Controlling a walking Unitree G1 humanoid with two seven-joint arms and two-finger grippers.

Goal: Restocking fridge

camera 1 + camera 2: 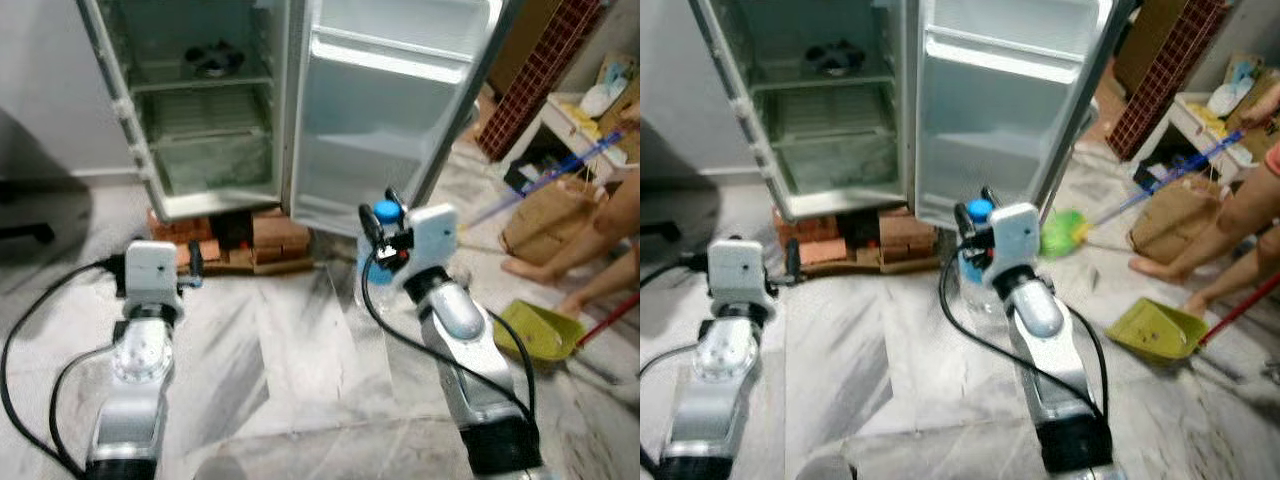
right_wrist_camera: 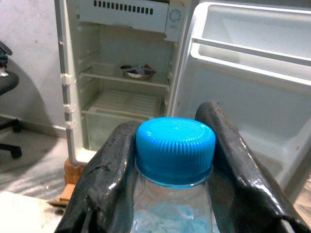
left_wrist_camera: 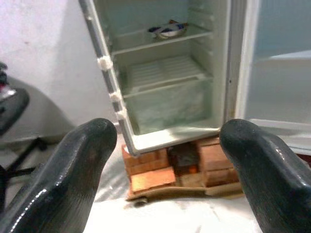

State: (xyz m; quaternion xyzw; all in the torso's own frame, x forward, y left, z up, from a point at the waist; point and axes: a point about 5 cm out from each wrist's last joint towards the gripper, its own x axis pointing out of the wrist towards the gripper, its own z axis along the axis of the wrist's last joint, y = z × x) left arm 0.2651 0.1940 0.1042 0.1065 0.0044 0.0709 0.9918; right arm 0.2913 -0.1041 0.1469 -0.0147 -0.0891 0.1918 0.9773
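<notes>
A small white fridge [image 1: 215, 110] stands open ahead on a stack of red bricks [image 1: 270, 240], its door [image 1: 385, 110] swung to the right. A metal bowl [image 2: 137, 72] sits on an upper shelf; the lower shelves look bare. My right gripper [image 1: 378, 232] is shut on a clear water bottle with a blue cap [image 2: 175, 148], held upright in front of the door's lower edge. The black fingers [image 2: 109, 179] clamp the bottle's neck from both sides. My left gripper [image 3: 167, 160] is open, held low at the left and pointing at the fridge's base.
A person's legs [image 1: 1230, 230] stand at the right with a broom [image 1: 1110, 220], a green dustpan [image 1: 1155, 330] and a brown paper bag [image 1: 1170, 225]. A black office chair [image 1: 30, 215] sits at the far left. Black cables [image 1: 45, 300] trail over the marble floor.
</notes>
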